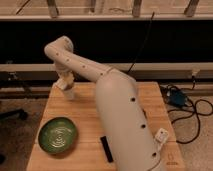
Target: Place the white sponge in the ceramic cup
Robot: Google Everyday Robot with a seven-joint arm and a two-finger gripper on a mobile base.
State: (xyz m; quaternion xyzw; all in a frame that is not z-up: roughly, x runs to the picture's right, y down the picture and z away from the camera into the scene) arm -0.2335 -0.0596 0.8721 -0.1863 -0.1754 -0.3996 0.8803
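Note:
My gripper (63,81) reaches down over the far left corner of the wooden table (85,117). It is releasing a small off-white block, the white sponge (61,84), at its tip. The ceramic cup (69,93), small and pale, stands upright on the table right below the gripper. The sponge sits at the cup's rim level, slightly to its left. My pale arm (120,115) crosses the middle of the view and hides much of the table's centre and right.
A green ribbed bowl (57,135) sits at the table's front left. A flat black object (106,148) lies near the front edge beside my arm. A small white package (161,136) shows at the right. Cables and a blue box (175,97) lie on the floor to the right.

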